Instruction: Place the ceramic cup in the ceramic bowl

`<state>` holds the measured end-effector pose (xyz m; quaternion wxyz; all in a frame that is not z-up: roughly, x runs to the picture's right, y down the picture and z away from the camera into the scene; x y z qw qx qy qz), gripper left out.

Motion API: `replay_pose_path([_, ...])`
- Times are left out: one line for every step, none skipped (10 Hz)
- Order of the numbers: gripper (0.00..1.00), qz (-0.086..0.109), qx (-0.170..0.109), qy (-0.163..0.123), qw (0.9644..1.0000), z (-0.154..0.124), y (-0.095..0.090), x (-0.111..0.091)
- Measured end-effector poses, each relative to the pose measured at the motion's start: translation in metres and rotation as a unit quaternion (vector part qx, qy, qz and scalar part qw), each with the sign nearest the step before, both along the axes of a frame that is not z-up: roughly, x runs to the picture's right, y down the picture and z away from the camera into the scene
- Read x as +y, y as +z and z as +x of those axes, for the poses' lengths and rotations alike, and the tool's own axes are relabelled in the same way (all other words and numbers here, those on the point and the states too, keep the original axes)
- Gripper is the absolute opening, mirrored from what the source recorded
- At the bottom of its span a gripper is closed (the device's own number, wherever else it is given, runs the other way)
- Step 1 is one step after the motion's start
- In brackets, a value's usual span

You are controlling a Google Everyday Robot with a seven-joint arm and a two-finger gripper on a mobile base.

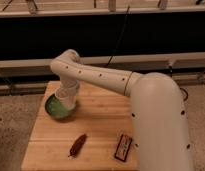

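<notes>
Wooden table (103,117), tool (69,87) seemingly over ceramic bowl (52,108), left edge

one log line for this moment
tool: at ceramic cup, above ceramic bowl | ceramic cup: over bowl's right part | also on table: brown stick, dark packet

The bowl (54,109) sits on the left of the table (101,115). The cup (65,98) is over its right part, directly under the hand (70,85). Toward the front lies a small stick-shaped thing (78,145), with a packet (123,147) to its right.
</notes>
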<state>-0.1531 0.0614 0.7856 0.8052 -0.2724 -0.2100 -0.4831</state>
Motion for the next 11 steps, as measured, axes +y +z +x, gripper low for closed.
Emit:
replay_pose_path([0.49,0.001,-0.002,-0.001,1.0,-0.0001,0.0001,-0.0002])
replay_pose_path([0.47,0.002,-0.003,-0.001,1.0,-0.0005,-0.0004,-0.0012])
replay_pose_path([0.41,0.004,-0.005,-0.002,1.0,-0.0007,-0.0004,-0.0019])
replay_pose_path([0.4,0.006,-0.009,0.0,0.9999,-0.0022,-0.0004,-0.0031])
replay_pose_path([0.4,0.007,-0.01,-0.001,0.9999,-0.002,-0.0009,-0.0036])
replay_pose_path([0.37,0.007,-0.01,-0.002,0.9999,-0.0009,-0.0012,-0.004])
replay_pose_path([0.31,0.008,-0.01,-0.003,0.9999,-0.0002,-0.0008,-0.0038])
replay_pose_path([0.22,0.009,-0.011,-0.005,0.9999,-0.0005,-0.0009,-0.0037])
replay_pose_path([0.2,0.01,-0.013,-0.004,0.9999,-0.0015,-0.0015,-0.0041])
replay_pose_path([0.24,0.011,-0.016,-0.002,0.9998,-0.0006,-0.0026,-0.0055])
replay_pose_path([0.31,0.011,-0.017,0.0,0.9998,0.0006,-0.0031,-0.0064])
